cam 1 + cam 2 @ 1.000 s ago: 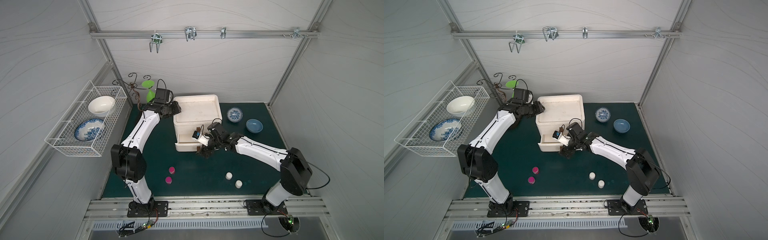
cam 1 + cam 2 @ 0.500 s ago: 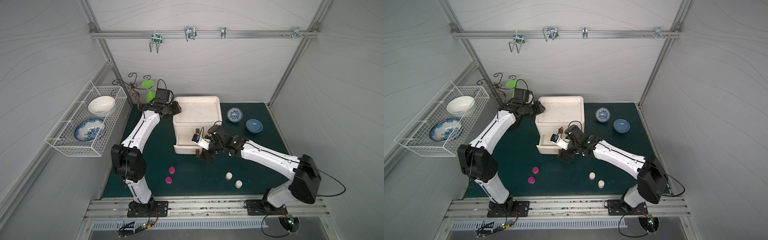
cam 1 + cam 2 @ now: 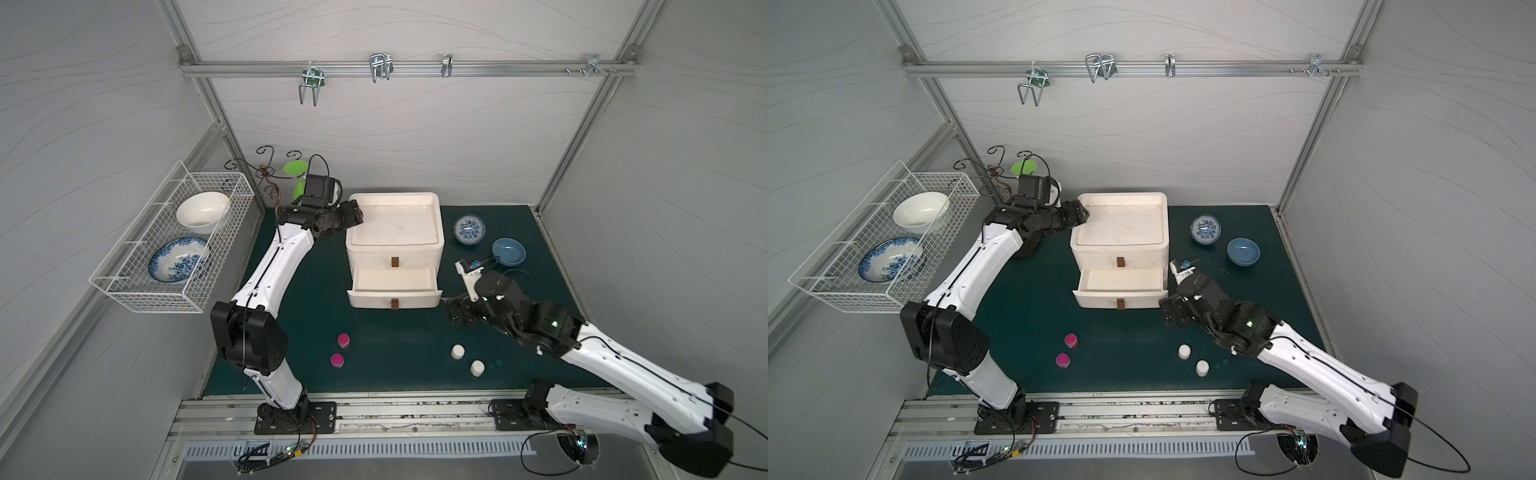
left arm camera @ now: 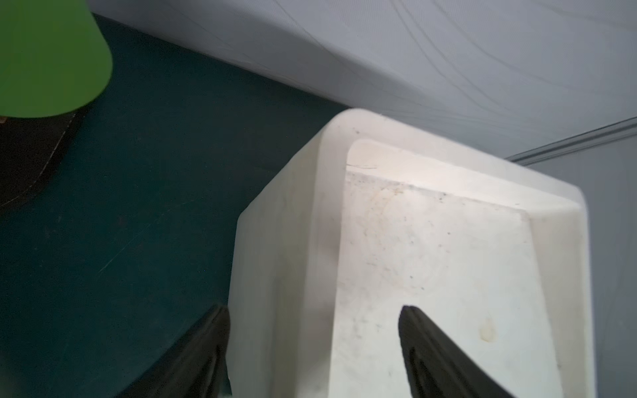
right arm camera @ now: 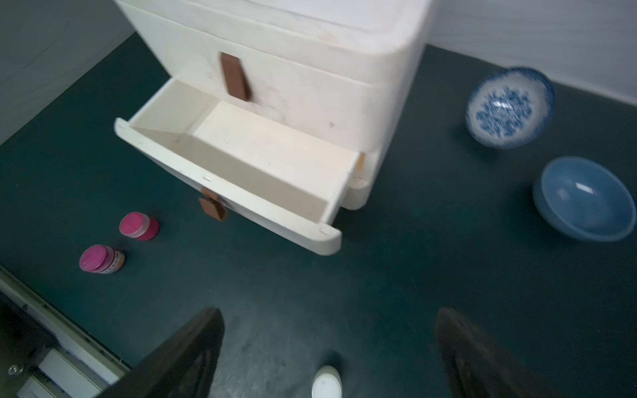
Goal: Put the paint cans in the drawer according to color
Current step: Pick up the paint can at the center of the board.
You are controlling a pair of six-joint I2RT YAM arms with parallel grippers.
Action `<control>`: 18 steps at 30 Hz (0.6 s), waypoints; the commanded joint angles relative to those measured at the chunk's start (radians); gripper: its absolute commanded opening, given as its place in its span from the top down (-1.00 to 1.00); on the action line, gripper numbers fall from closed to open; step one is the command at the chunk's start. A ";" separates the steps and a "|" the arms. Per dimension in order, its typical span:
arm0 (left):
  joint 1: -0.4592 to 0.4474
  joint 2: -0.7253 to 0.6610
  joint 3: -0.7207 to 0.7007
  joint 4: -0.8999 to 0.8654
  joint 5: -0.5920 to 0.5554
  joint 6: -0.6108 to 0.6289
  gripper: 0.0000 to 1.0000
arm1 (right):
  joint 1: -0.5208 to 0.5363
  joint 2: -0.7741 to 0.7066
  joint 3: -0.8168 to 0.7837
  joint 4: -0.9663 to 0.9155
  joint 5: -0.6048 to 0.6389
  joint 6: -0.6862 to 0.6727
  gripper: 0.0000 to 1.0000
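Note:
The white drawer chest [image 3: 395, 249] stands mid-mat, and its lower drawer [image 3: 392, 279] is pulled out and shows nothing inside. Two magenta paint cans [image 3: 343, 340] [image 3: 337, 360] stand in front of it to the left. Two white paint cans [image 3: 457, 352] [image 3: 477, 368] stand to the front right. My left gripper [image 3: 355, 215] is open at the chest's back left corner; in the left wrist view its jaws [image 4: 313, 310] straddle the top rim [image 4: 324, 213]. My right gripper [image 3: 451, 315] hangs open and empty beside the drawer's right end, with a white can [image 5: 326, 382] below it.
A patterned bowl [image 3: 469, 229] and a plain blue bowl [image 3: 508, 252] sit right of the chest. A wire basket [image 3: 166, 300] with two bowls hangs on the left wall. A green object [image 3: 297, 168] and a curly wire stand [image 3: 266, 174] are at the back left corner.
My right arm has drawn back from the drawer front, moving right and toward the front of the mat with its jaws open. The left arm has stayed at the chest's corner.

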 commanded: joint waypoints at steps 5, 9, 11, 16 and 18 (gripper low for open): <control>0.003 -0.441 -0.197 0.004 0.079 0.024 -0.99 | -0.019 -0.291 -0.256 -0.227 -0.058 0.415 -0.97; 0.000 -0.719 -0.469 0.004 0.151 0.030 -0.99 | -0.027 -0.242 -0.285 -0.316 -0.055 0.596 -0.98; -0.001 -0.859 -0.604 -0.010 0.167 0.032 -0.99 | -0.042 -0.119 -0.262 -0.442 -0.053 0.727 -0.98; -0.001 -1.094 -0.816 -0.067 0.128 0.046 -0.99 | -0.050 0.157 -0.223 -0.538 -0.141 0.789 -0.88; -0.001 -1.145 -0.859 -0.079 0.108 0.053 -0.99 | -0.029 0.207 -0.227 -0.507 -0.162 0.784 -0.68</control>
